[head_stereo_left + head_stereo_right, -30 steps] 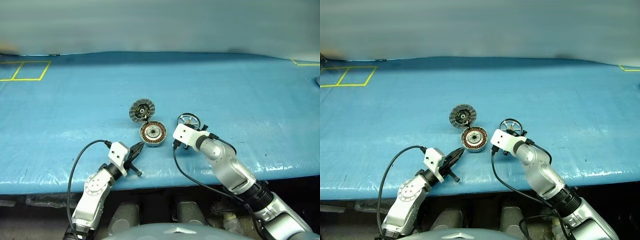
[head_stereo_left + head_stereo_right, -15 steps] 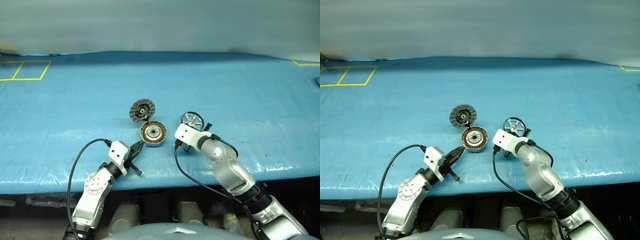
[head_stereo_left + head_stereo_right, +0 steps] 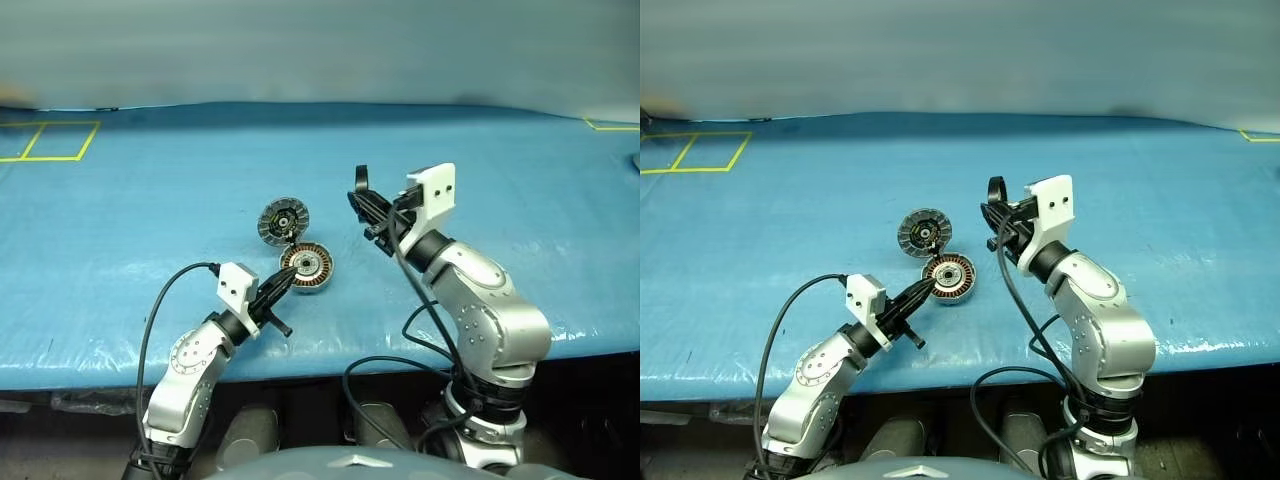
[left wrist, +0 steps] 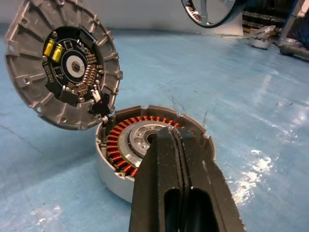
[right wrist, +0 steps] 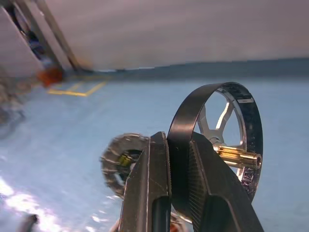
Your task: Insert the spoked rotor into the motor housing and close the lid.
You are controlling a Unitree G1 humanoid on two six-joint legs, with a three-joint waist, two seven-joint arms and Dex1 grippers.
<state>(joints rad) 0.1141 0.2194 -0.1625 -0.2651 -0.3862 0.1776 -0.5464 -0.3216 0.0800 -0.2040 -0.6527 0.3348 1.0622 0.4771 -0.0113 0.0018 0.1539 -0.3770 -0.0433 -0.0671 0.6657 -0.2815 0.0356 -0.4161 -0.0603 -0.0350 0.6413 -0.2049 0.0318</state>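
Right claw pinching rotor rim, held above tabletop. Left claw pressed together beside housing. Level rotor, centre over windings, avoid lid.

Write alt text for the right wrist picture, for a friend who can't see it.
The right gripper is shut on the black rim of the spoked rotor, holding it on edge in the air above a blue table, its silver spokes and brass hub showing. Below and beyond, blurred, stands the lid, ribbed round its edge.
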